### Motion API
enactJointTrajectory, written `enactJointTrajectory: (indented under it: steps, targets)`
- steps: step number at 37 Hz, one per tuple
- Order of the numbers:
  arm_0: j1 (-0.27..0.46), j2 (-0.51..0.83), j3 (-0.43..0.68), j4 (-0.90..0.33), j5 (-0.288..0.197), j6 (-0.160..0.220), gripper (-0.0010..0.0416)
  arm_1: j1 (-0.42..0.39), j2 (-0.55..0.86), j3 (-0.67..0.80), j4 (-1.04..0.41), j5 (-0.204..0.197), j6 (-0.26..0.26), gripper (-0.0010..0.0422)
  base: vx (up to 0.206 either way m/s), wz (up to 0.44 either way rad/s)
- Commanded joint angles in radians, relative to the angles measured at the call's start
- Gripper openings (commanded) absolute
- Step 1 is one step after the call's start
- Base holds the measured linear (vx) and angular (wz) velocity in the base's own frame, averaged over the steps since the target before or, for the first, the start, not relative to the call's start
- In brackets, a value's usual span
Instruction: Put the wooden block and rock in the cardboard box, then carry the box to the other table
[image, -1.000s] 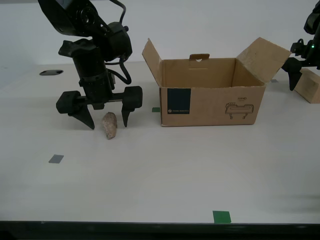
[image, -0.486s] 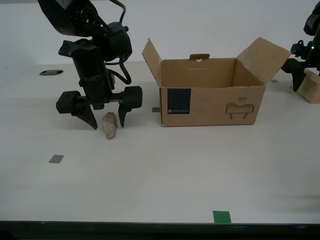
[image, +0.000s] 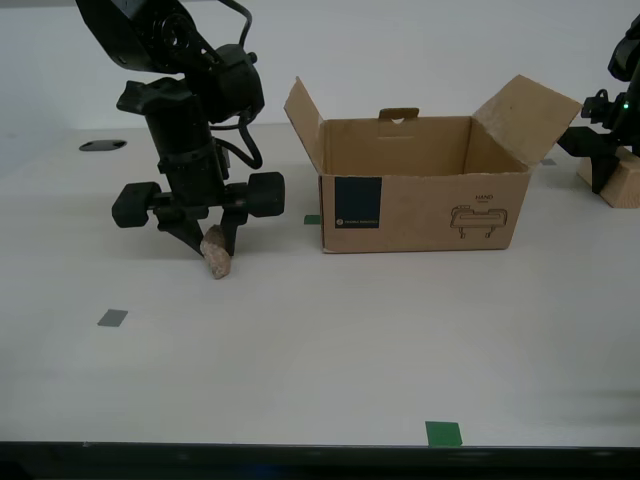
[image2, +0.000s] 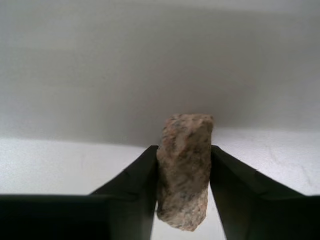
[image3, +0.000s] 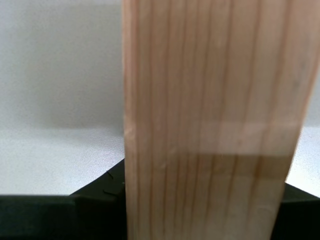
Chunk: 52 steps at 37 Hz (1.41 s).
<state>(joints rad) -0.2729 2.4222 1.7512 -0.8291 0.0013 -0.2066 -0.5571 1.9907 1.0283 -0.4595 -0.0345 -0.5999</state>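
my second gripper (image: 211, 243) has its fingers (image2: 130, 192) closed onto the rock (image: 215, 253), one on each side, on the table (image: 330, 340) at the exterior view's left of the cardboard box (image: 425, 185). my first gripper (image: 601, 160) stands at the wooden block (image: 627, 178) at the exterior view's right edge. the block fills the space between its fingers (image3: 102, 192); firm clamping cannot be told.

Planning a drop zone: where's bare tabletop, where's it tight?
Bare: the wide front strip of the table before the box, broken only by small tape squares. Tight: beside the box, where my second gripper pinches the rock.
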Motion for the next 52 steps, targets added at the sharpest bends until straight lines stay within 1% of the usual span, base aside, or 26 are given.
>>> enactJointTrajectory:
  steps: [1,3,4,6,9,12,14,20,38,41,49,52]
  targets:
    - [0.0,0.005,0.011,-0.011,0.003,0.0,0.0043,-0.001,0.001,0.0,-0.003,-0.003,-0.002,0.0043,0.0,0.0]
    - [0.0,0.003,0.021,-0.016,0.003,0.0,0.0024,-0.001,0.0,0.0,-0.002,-0.003,0.003,0.0001,0.0,0.0]
    - [0.0,0.002,0.025,-0.018,0.003,0.0,0.0015,-0.001,0.0,0.0,-0.001,-0.003,0.007,-0.0007,0.0,0.0]
    - [0.0,0.0,0.03,-0.018,0.003,0.001,-0.0005,-0.001,0.0,0.0,-0.001,-0.003,0.01,0.0007,0.0,0.0]
    - [0.0,-0.003,0.037,-0.02,0.003,0.002,0.0003,-0.001,0.0,0.0,-0.001,-0.003,0.02,0.0007,0.0,0.0]
    - [0.0,-0.009,0.035,-0.02,0.003,0.003,-0.0003,0.0,-0.002,0.0,-0.002,-0.003,0.032,-0.0004,0.0,0.0]
    - [0.0,-0.014,0.035,-0.02,0.003,0.006,0.0,-0.001,-0.002,0.002,-0.002,-0.003,0.032,0.0002,0.0,0.0]
    - [0.0,-0.039,0.035,-0.021,0.003,0.013,-0.0001,-0.001,-0.01,0.008,-0.002,0.001,0.043,0.0,0.0,0.0]
    - [0.0,-0.146,0.035,-0.062,0.003,0.027,-0.0001,0.0,-0.141,0.01,-0.01,0.0,0.05,-0.0001,0.0,0.0]
    - [0.0,-0.166,0.035,-0.063,0.003,0.028,-0.0001,0.001,-0.167,0.01,-0.011,-0.013,0.051,-0.0001,0.0,0.0]
    - [0.001,-0.227,0.035,-0.07,0.003,0.034,-0.0001,0.002,-0.233,0.01,-0.012,-0.016,0.061,-0.0001,0.0,0.0]
    - [0.001,-0.248,0.034,-0.071,0.003,0.041,-0.0001,0.003,-0.258,0.01,-0.017,-0.039,0.072,-0.0001,0.0,0.0]
